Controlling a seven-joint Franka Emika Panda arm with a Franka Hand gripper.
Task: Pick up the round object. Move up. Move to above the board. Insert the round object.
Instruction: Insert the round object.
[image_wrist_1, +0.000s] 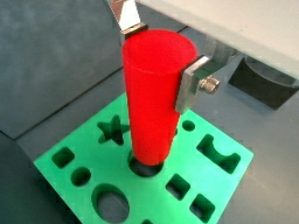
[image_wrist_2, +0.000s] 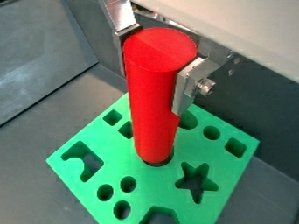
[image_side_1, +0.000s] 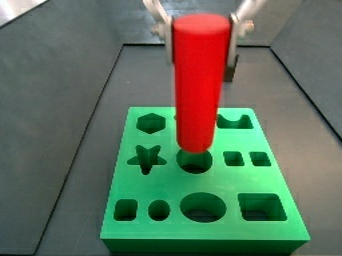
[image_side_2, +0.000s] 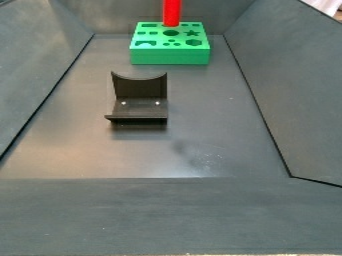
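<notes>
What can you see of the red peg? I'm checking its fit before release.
The round object is a tall, plain bright red cylinder with a flat round top, smooth like plastic. It stands upright, its lower end at a round hole near the middle of the board; how deep it sits cannot be told. The gripper is at its upper part, with a silver finger against each side. In a side view it rises at the floor's far end.

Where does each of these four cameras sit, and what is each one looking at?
Wrist view: rides on the arm, looks down the red peg onto the green board; gripper fingers show.
Wrist view: same ride, other side; peg, board, gripper.
Side view: close, above the board; gripper at top.
Side view: far end of the floor; fixture nearer, board beyond; no gripper visible.
All share peg and board.
</notes>
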